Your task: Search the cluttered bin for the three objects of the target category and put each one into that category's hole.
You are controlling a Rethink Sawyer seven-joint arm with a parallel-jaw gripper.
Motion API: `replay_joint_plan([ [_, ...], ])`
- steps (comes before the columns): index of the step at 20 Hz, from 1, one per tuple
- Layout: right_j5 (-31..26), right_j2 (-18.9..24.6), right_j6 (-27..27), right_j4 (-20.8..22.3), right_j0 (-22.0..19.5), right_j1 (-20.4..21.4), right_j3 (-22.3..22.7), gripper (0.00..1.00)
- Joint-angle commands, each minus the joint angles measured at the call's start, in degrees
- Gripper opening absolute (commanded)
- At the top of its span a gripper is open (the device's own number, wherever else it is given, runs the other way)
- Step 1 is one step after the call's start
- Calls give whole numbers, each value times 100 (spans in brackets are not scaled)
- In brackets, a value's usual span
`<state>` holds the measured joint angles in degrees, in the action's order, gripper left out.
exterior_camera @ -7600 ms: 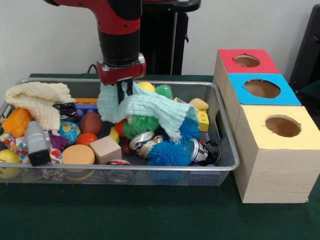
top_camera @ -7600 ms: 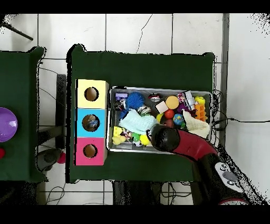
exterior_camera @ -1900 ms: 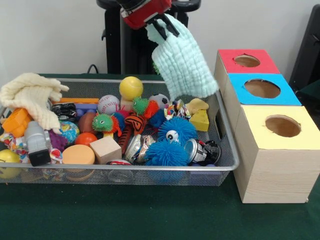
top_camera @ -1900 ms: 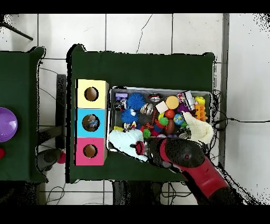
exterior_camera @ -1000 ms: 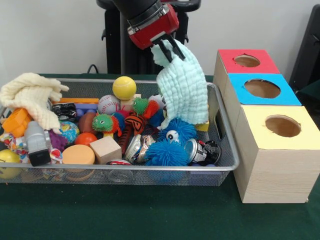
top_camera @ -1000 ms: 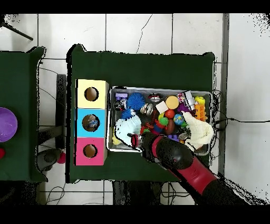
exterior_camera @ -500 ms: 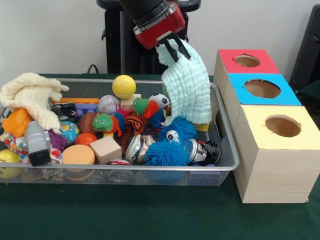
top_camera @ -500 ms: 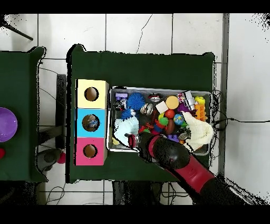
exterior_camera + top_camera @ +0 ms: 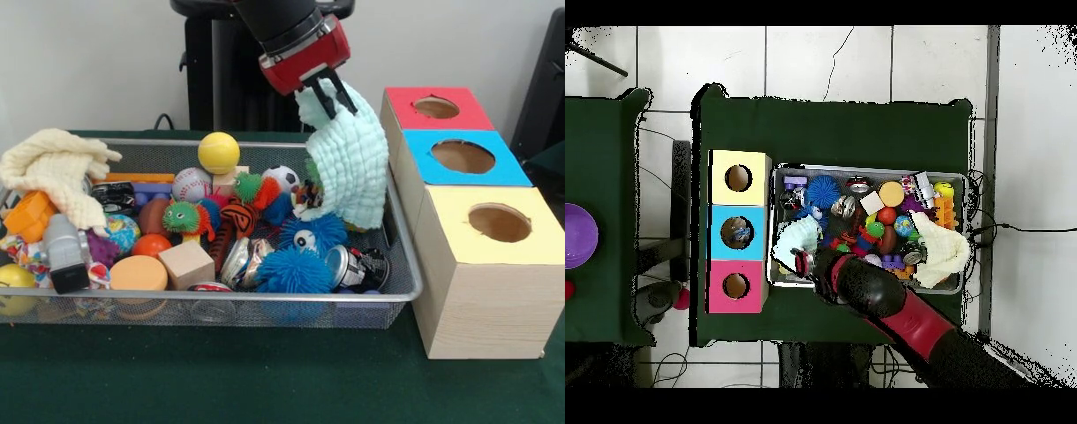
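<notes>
Since half a second ago the gripper [image 9: 328, 95] has carried the mint-green washcloth [image 9: 349, 168] farther toward the boxes, so it now hangs over the wire bin's [image 9: 402, 265] end nearest them. Its fingers [image 9: 321, 97] are pinched on the cloth's top edge; the cloth hangs with its long axis vertical, lower hem just above the blue spiky ball [image 9: 316, 231]. Beside it stand the red box [image 9: 433, 106], blue box [image 9: 459, 157] and yellow box [image 9: 494, 223] on the green worktop [image 9: 265, 380]. Overhead, the washcloth [image 9: 793, 242] lies level with the blue box [image 9: 737, 233].
</notes>
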<state>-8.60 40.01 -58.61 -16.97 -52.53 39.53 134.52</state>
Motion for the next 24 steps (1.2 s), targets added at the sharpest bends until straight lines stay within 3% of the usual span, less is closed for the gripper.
replay_joint_plan([
  [1, 681, 100, -2162, -275, 275, -156, 18, 100],
  [3, 800, 169, -2210, -248, 216, -222, 40, 100],
  [10, 473, -44, -1617, -22, 279, -110, -188, 100],
  [13, -19, -701, -1072, 143, 600, 174, -444, 100],
  [17, -873, -1799, -204, 767, 1171, 417, -1132, 100],
  [22, -1436, -2175, 218, 1788, 1266, 530, -1769, 100],
  [24, -1333, -2264, 159, 2158, 1308, 505, -1991, 100],
])
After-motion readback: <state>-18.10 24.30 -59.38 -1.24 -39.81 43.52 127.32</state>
